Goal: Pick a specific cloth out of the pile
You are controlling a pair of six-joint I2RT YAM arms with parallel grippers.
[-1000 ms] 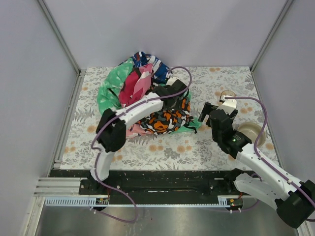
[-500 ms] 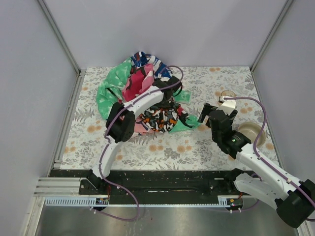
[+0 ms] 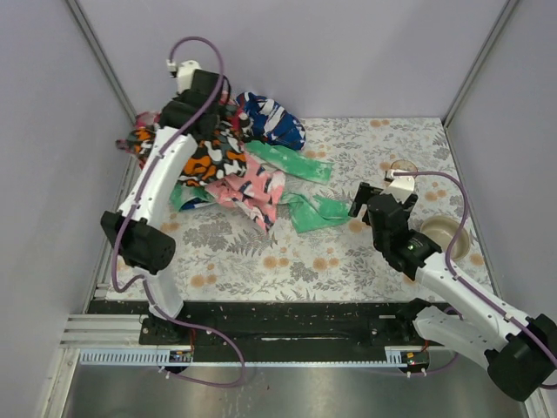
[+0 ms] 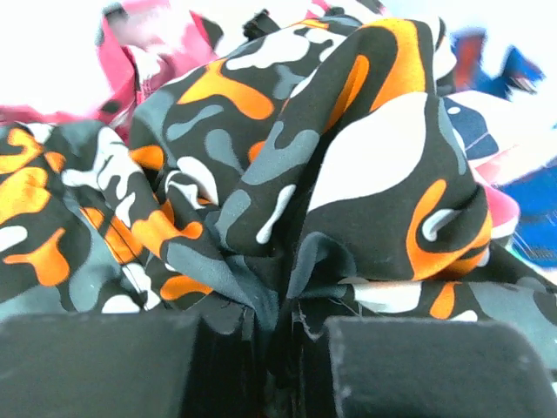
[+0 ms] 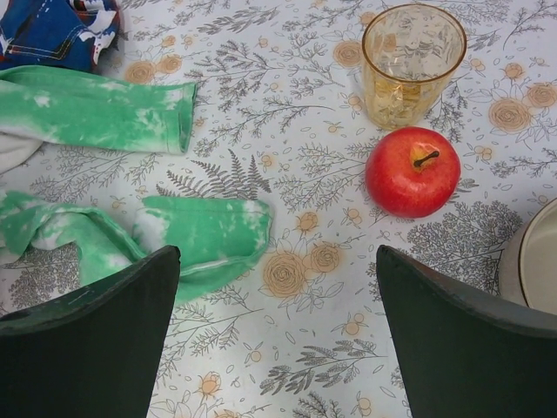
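My left gripper (image 3: 188,106) is raised at the back left, shut on a fold of the orange, black and white camouflage cloth (image 3: 207,158). In the left wrist view that camouflage cloth (image 4: 287,165) fills the picture, bunched between the jaws of the left gripper (image 4: 278,329). The pile (image 3: 252,187) lies spread across the table: pink floral in the middle, mint green (image 3: 306,209) to the right, blue-white-red (image 3: 274,119) at the back. A bit of the plain white cloth shows at the left edge of the right wrist view. My right gripper (image 5: 277,261) stands open above bare table, next to a mint-green end (image 5: 204,235).
A red apple (image 5: 412,171) and an amber glass (image 5: 412,52) stand on the flowered table right of the pile. A pale plate (image 3: 444,235) lies at the right edge. Grey walls and a metal frame close in the table on three sides.
The left gripper shut on the camouflage cloth, then swung up and to the back left, dragging it out and spreading the pile. The right arm stayed put.
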